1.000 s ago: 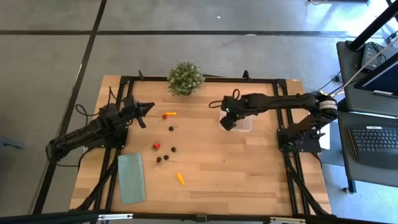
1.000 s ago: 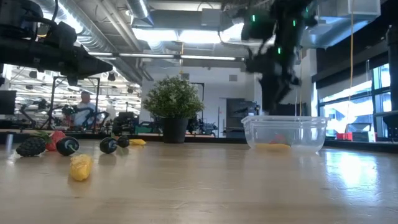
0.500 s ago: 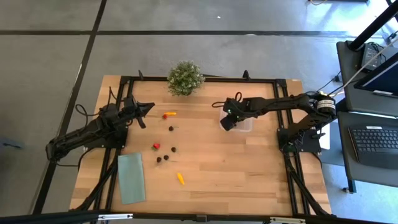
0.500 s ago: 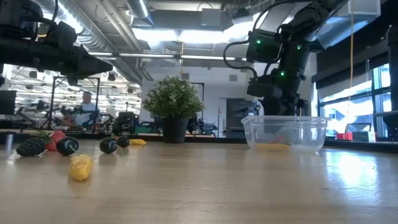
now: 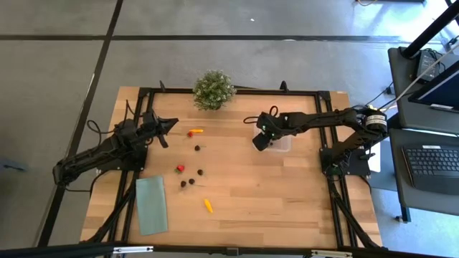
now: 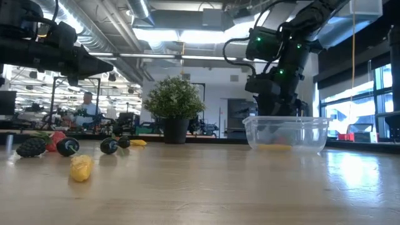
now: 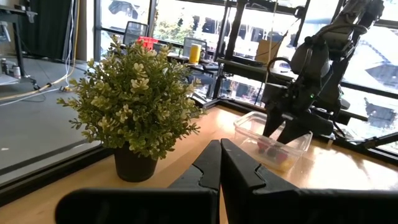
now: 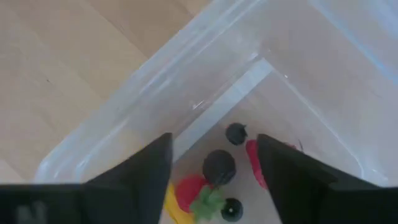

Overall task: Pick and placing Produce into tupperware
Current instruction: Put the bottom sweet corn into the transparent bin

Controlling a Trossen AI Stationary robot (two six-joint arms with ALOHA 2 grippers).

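Note:
The tupperware is a clear lidless box on the right half of the table. The right wrist view shows produce inside it: three dark balls, red pieces and a yellow piece. My right gripper is open and empty, pointing down over the box's left corner. More produce lies loose at mid-table: a red and orange pair, dark balls, a red piece and a yellow piece. My left gripper is shut and waits above the table's left part.
A bushy potted plant stands at the far edge, between the arms. A flat pale-green cloth lies near the left front corner. Bare wood stretches between the loose produce and the tupperware. A person shows far off in the room.
My right gripper has come down over the tupperware's left corner and shifted slightly toward the table's left edge. The box and the loose produce have stayed where they were.

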